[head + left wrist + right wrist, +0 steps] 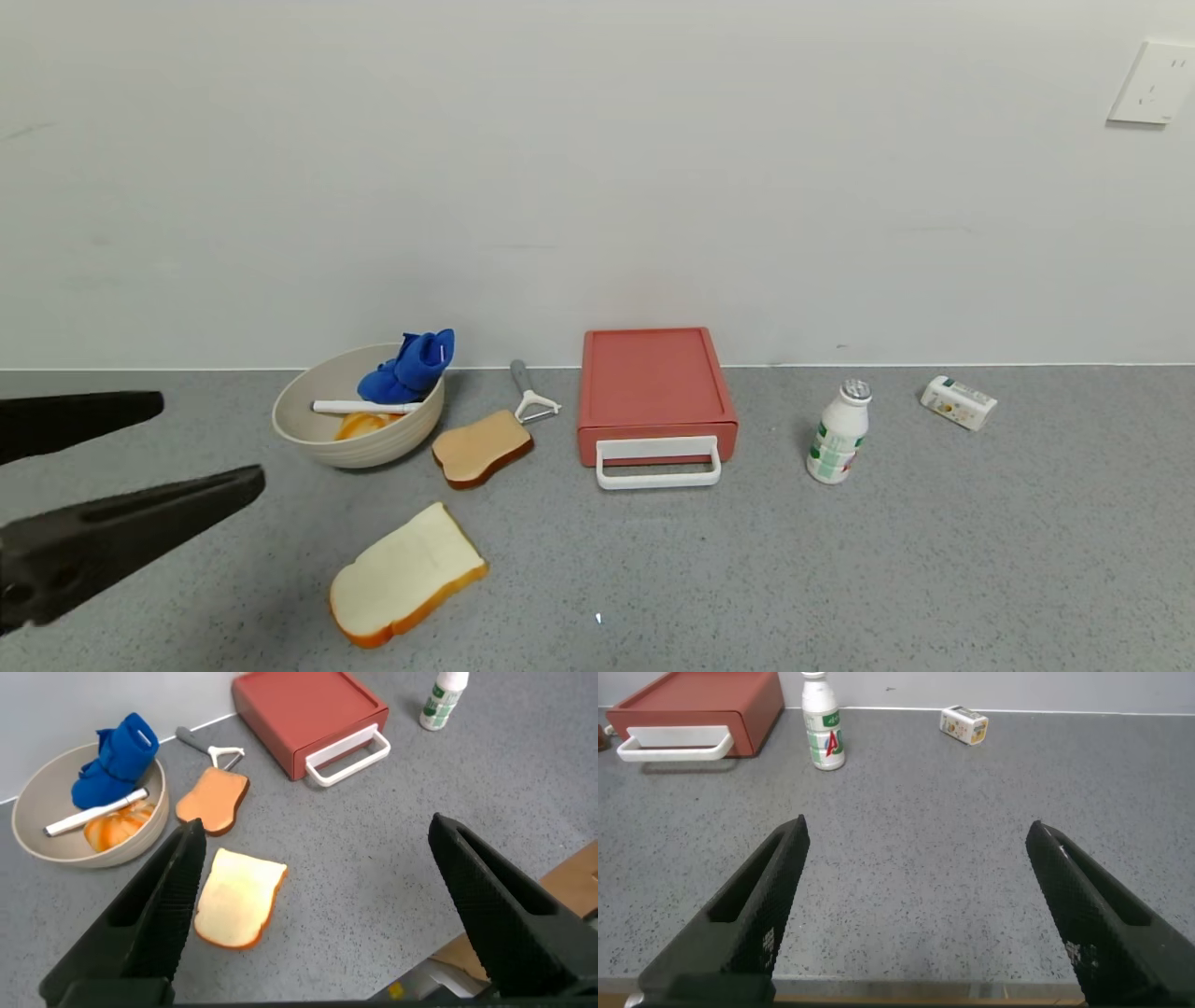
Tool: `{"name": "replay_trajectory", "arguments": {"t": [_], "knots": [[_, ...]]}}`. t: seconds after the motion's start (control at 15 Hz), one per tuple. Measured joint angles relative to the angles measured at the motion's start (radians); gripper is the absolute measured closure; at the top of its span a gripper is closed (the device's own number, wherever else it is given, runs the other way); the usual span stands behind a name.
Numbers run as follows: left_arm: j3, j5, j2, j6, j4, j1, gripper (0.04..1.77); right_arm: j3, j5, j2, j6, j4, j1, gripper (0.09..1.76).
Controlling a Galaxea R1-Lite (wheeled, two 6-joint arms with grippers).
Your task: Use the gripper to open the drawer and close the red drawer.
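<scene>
Your left gripper (210, 443) hangs high at the near left with its fingers spread wide, nothing between them. The right gripper (915, 915) is outside the head view; its wrist view shows its fingers just as wide apart over bare counter (934, 560), holding nothing. Near to far on the left you have a white bread slice (406, 574), then a toast slice (481, 448), a peeler (530, 397) and a beige bowl (322, 439) holding a blue cloth. The drawer (653, 387) sits mid-counter against the wall, looks fully shut, and nothing has been pulled yet. Its white loop handle (658, 462) faces you; the long axis of the box seems to run front to back, with the handle bar lying across that, left to right. I'd say approach the handle straight on with the fingers straddling the bar, close, then pull along the box's axis toward you. Off-axis pulls will likely skid the whole box, as it looks light. A white bottle (838, 434) stands just right of the drawer, so keep your sweep clear of it.
</scene>
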Motion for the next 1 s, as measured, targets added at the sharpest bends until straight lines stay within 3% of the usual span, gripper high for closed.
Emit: {"name": "replay_trajectory", "arguments": {"t": [0.27, 0.47, 0.73, 1.0], "knots": [[0.113, 0.078, -0.191, -0.003, -0.003, 0.01, 0.09, 0.0, 0.0, 0.0, 0.0, 0.0, 0.0, 0.14], [0.204, 0.249, -0.31, -0.005, -0.011, 0.013, 0.09, 0.0, 0.0, 0.0, 0.026, 0.0, 0.0, 0.14], [0.248, 0.308, -0.435, -0.007, -0.012, 0.017, 0.09, 0.0, 0.0, 0.0, 0.0, 0.0, 0.0, 0.14], [0.268, 0.377, -0.527, -0.01, -0.011, 0.09, 0.09, 0.0, 0.0, 0.0, 0.0, 0.001, 0.0, 0.14]]}}
